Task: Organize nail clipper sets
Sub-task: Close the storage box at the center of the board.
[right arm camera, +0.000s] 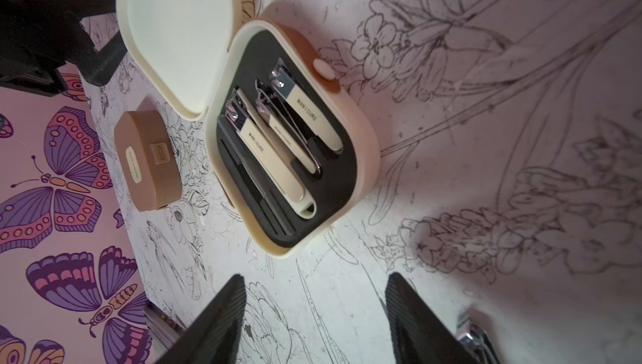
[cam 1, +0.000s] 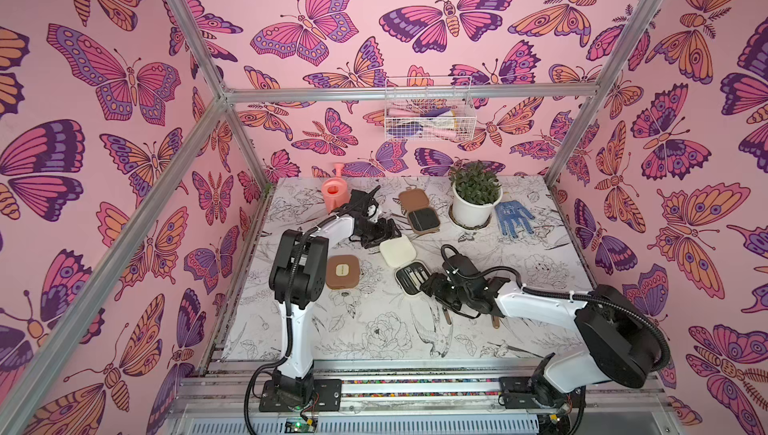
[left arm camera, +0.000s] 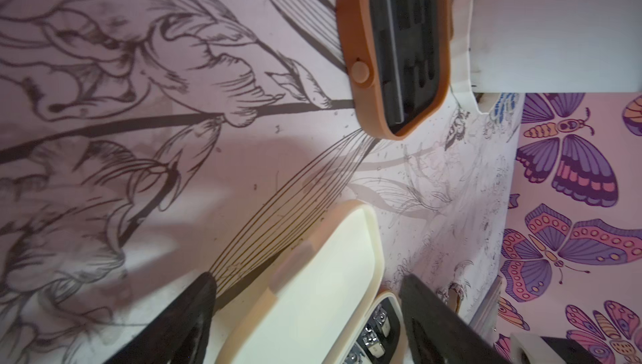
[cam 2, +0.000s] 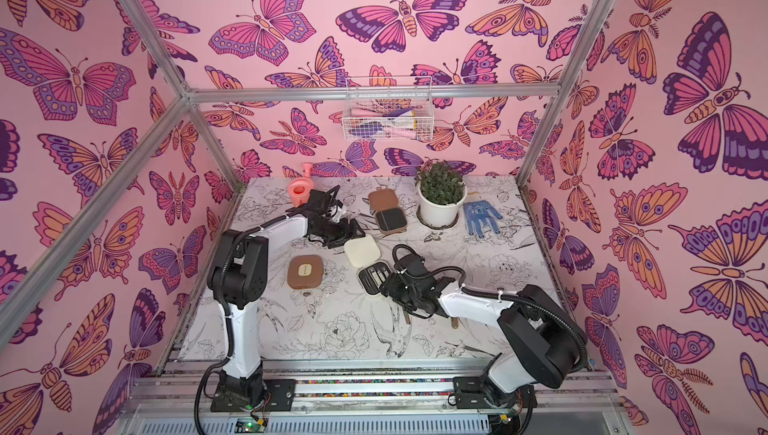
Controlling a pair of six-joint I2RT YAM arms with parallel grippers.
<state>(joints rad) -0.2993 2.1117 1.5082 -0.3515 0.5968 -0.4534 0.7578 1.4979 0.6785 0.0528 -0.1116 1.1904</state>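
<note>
The cream nail clipper set lies open mid-table, its lid (cam 1: 397,251) flat and its black-lined base (right arm camera: 288,143) holding several clippers. My left gripper (left arm camera: 309,310) is open, with one finger on each side of the cream lid's (left arm camera: 312,292) far edge. The open right gripper (right arm camera: 314,280) hovers just in front of the cream base (cam 1: 412,280) with nothing between its fingers. A closed tan-brown case (cam 1: 342,271) sits left of it. Another tan-brown case (cam 1: 423,220) lies open at the back, its black tray (left arm camera: 396,49) empty but for one thin grey file. A loose metal clipper (right arm camera: 472,338) lies beside a right fingertip.
A pink watering can (cam 1: 332,194) stands at the back left. A potted plant (cam 1: 476,200) and a blue dotted glove (cam 1: 513,217) are at the back right. A wire basket (cam 1: 428,115) hangs on the rear wall. Two brown tool ends (cam 1: 496,320) peek out under the right arm.
</note>
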